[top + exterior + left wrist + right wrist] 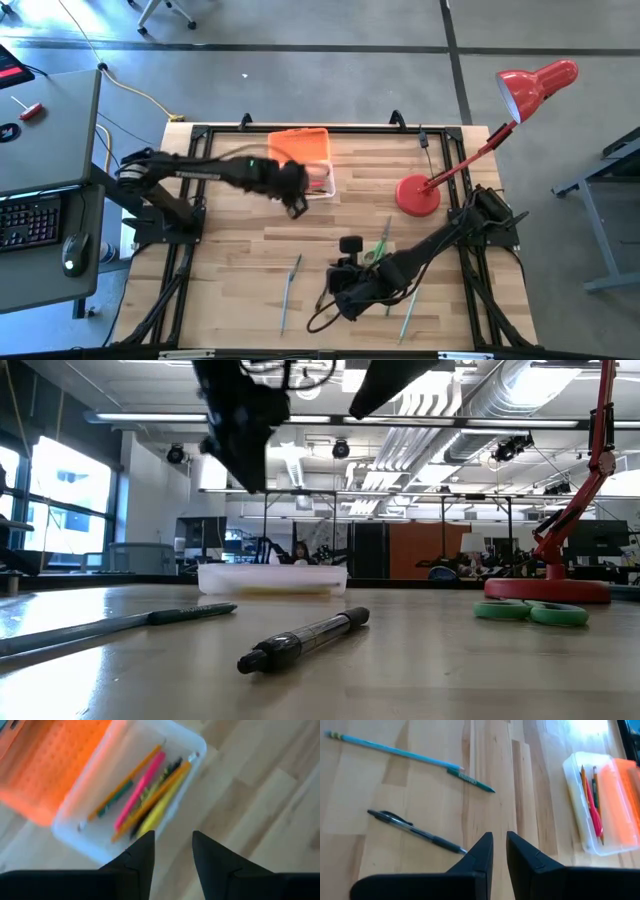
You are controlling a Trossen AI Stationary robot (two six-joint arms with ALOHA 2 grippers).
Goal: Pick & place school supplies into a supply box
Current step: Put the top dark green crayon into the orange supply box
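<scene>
The supply box (318,180) is a clear case with its orange lid (300,146) flipped open toward the far side. Yellow, orange and pink pencils (145,795) lie inside it. My left gripper (296,203) (172,845) hovers open over the box's near edge, holding nothing. My right gripper (338,296) (500,845) hangs above bare table near the front, fingers a narrow gap apart and empty. A teal pencil (405,754) and a black pen (415,831) lie flat on the wood ahead of it. Green-handled scissors (380,248) (530,611) lie near the lamp base.
A red desk lamp stands with its base (417,194) at the right of the box, its arm slanting up and right. More pens lie flat at the front: one (291,290) left of my right gripper, one (408,314) right of it. A black pen (300,640) lies closest to the low camera.
</scene>
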